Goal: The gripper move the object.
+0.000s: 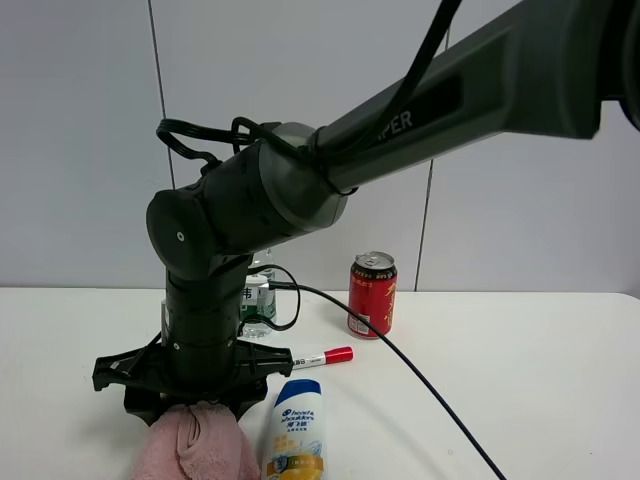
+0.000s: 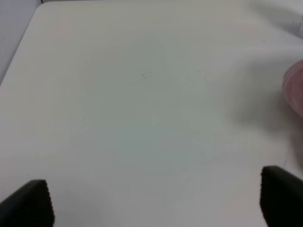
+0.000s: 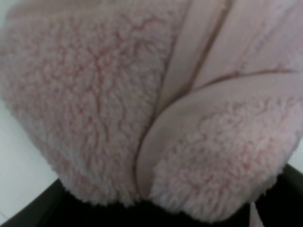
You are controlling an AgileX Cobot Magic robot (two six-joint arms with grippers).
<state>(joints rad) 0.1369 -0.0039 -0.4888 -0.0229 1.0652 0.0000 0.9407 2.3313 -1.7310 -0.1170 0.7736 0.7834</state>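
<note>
White surface [image 1: 520, 380] is carrying the object [image 1: 200, 445] just beside a shampoo bottle [image 1: 296, 430]. The right gripper [image 1: 195, 405] is covering it, fingers' hold impossible to tell. Dragging risks shoving that bottle.

We see soft, even white light in the exterior high view, bright but without hard glare; the table [image 1: 520, 400] carries only weak shadows below the black arm [image 1: 250, 210]. The part of the arm nearest to the lens looks slightly soft. The left wrist view is pale and hazy (almost washed out), with a faint grey shadow beside the blurred pink object [image 2: 294, 87]. The right wrist view is so close that the fluffy surface is out of focus.
</note>
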